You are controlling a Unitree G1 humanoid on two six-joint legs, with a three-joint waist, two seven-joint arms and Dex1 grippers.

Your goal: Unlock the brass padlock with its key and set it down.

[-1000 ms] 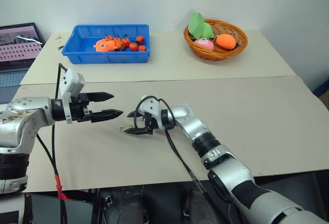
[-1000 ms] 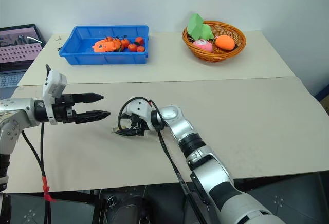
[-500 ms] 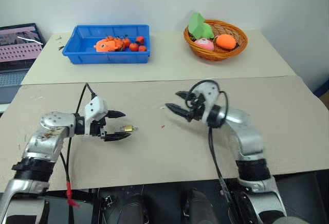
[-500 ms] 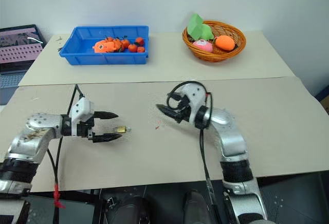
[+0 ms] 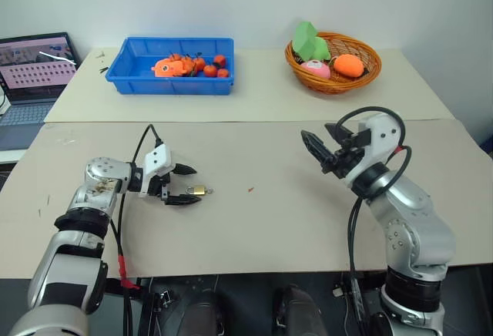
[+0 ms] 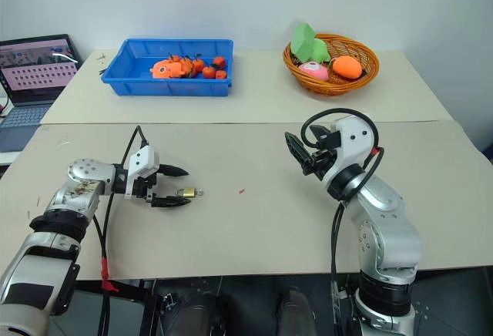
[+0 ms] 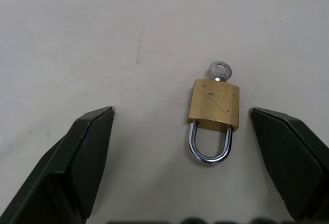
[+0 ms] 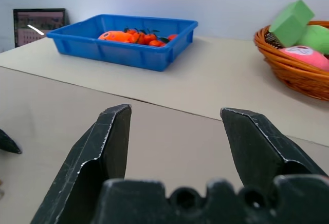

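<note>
We found the brass padlock [image 7: 214, 106] flat on the table [image 5: 277, 220], the key [image 7: 220, 71] in its base, between the spread, empty fingers of the left gripper [image 5: 185, 184]. The right gripper [image 5: 322, 149] hung well right, jaws apart, grasping nothing.

Only the round bow of the key [image 7: 220, 72] shows beyond the brass padlock [image 7: 214, 106], on the side away from the left gripper [image 7: 181, 115]; its blade is hidden inside the body. The shackle [image 7: 209, 144] looks latched, with both its legs in the body
</note>
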